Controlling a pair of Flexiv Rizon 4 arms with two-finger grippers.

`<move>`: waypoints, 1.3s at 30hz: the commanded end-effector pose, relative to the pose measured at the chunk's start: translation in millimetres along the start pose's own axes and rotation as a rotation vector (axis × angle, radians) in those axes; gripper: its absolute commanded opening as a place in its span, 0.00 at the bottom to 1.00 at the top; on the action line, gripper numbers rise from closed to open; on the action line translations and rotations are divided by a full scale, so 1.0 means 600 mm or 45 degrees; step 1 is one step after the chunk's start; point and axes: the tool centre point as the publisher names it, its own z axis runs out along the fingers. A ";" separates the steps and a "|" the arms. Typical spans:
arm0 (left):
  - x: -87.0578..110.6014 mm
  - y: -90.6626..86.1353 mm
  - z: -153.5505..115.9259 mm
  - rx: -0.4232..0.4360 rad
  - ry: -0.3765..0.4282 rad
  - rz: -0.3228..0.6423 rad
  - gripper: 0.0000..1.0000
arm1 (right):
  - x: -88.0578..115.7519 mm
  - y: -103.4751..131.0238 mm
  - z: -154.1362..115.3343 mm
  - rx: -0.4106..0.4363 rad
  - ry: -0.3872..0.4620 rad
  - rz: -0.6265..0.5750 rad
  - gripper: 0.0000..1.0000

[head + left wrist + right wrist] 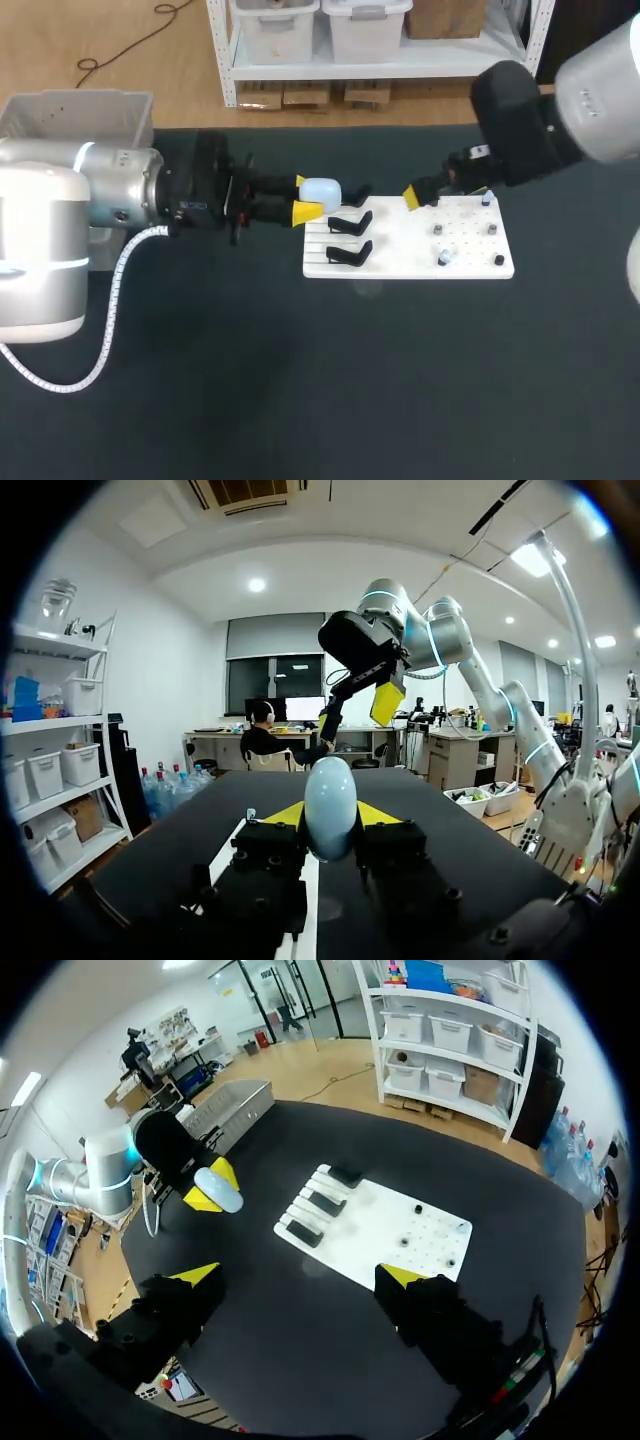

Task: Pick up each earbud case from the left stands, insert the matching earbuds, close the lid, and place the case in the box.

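- Earbud case (322,190), pale blue and rounded, is held clear of the table (300,380), just off the far-left corner of the white board (410,262).
- The left gripper (304,197) comes in level from the left side. Its two yellow tips press on the case from opposite sides, so it has a firm hold. The left wrist view shows the case (330,805) standing upright between the fingers (285,815).
- The right gripper (300,1276) hangs high over the table with its jaws spread wide and nothing between them. From overhead, one of its yellow fingertips (411,197) shows above the far edge of the board.
- Black stands (350,225) sit in a row on the board's left part, and the ones in plain sight hold nothing.
- Small pieces (443,257) are dotted over the board's right part, too small to tell what each one is.
- A grey box (80,115) stands at the table's far left corner, behind the left arm and well apart from the board.
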 end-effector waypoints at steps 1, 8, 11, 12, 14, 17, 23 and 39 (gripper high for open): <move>0.000 -0.003 0.000 -0.006 0.000 0.002 0.00 | -0.010 0.021 0.017 0.043 0.021 0.006 1.00; 0.000 -0.003 0.000 -0.006 0.000 0.002 0.00 | -0.017 0.047 0.044 0.027 0.057 0.001 1.00; 0.000 -0.003 0.000 -0.006 0.000 0.002 0.00 | -0.021 0.058 0.052 0.022 0.066 -0.001 1.00; 0.000 -0.003 0.000 -0.006 0.000 0.002 0.00 | -0.023 0.062 0.054 0.020 0.072 -0.002 1.00; 0.000 -0.003 0.000 -0.006 0.000 0.002 0.00 | -0.025 0.070 0.060 0.018 0.078 -0.002 1.00; 0.000 -0.003 0.000 -0.006 0.000 0.002 0.00 | -0.025 0.082 0.070 0.011 0.090 -0.001 1.00; 0.000 -0.003 0.000 -0.006 0.000 0.002 0.00 | -0.028 0.100 0.087 0.004 0.107 -0.008 1.00; 0.000 -0.003 0.000 -0.006 0.000 0.002 0.00 | -0.044 0.096 0.115 0.004 0.111 0.009 1.00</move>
